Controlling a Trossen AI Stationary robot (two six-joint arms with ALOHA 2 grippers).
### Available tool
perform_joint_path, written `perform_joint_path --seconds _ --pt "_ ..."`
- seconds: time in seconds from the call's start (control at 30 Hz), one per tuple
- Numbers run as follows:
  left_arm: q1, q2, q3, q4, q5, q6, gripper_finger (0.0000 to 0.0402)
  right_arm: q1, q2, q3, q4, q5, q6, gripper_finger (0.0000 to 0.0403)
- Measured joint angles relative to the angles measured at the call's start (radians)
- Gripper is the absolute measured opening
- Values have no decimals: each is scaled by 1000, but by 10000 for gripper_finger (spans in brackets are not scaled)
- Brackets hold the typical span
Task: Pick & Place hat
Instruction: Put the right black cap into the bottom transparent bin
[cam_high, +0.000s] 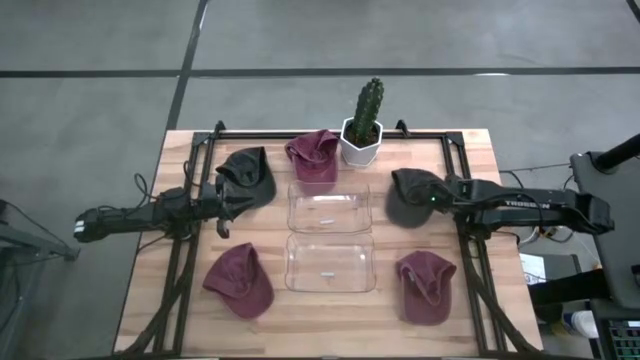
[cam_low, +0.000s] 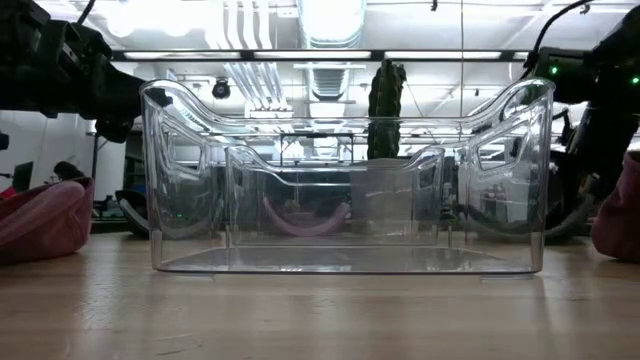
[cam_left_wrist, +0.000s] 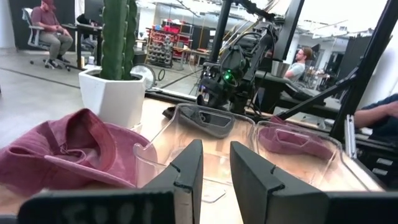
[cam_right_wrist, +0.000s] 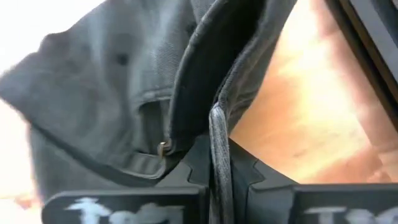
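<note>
A dark grey hat (cam_high: 408, 197) lies right of the far clear bin (cam_high: 329, 207). My right gripper (cam_high: 441, 195) is at its right side, shut on its cloth; the right wrist view fills with the grey hat (cam_right_wrist: 112, 81). A second dark hat (cam_high: 246, 177) lies at the far left, and my left gripper (cam_high: 226, 215) sits just near of it. Its fingers stand apart (cam_left_wrist: 216, 177) with nothing between them. Three maroon hats lie on the table: one (cam_high: 313, 155) by the cactus, one (cam_high: 240, 282) at the near left, one (cam_high: 426, 287) at the near right. My right gripper pinches a thin edge of grey cloth (cam_right_wrist: 217, 134) between its two fingers, beside the small metal buckle (cam_right_wrist: 163, 148) at the hat's opening. The fingers slant down from the table's right side. Whether the hat is clear of the table, I cannot tell.
A near clear bin (cam_high: 330, 263) stands in front of the far one at mid table. A cactus in a white pot (cam_high: 363, 125) stands at the far edge. A black frame (cam_high: 462, 160) runs around the tabletop. People sit in the room beyond the table.
</note>
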Motion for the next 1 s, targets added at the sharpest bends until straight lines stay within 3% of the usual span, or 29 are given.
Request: perform_joint_path --seconds 0.43,0.73,1.0 --pt "0 0 0 69 0 -339 74 0 -131 238 2 137 -241 10" --pt "0 0 0 140 -9 -480 74 27 -114 506 66 108 -552 9" --pt "0 0 0 227 -11 -492 74 153 -37 643 259 30 -764 10"
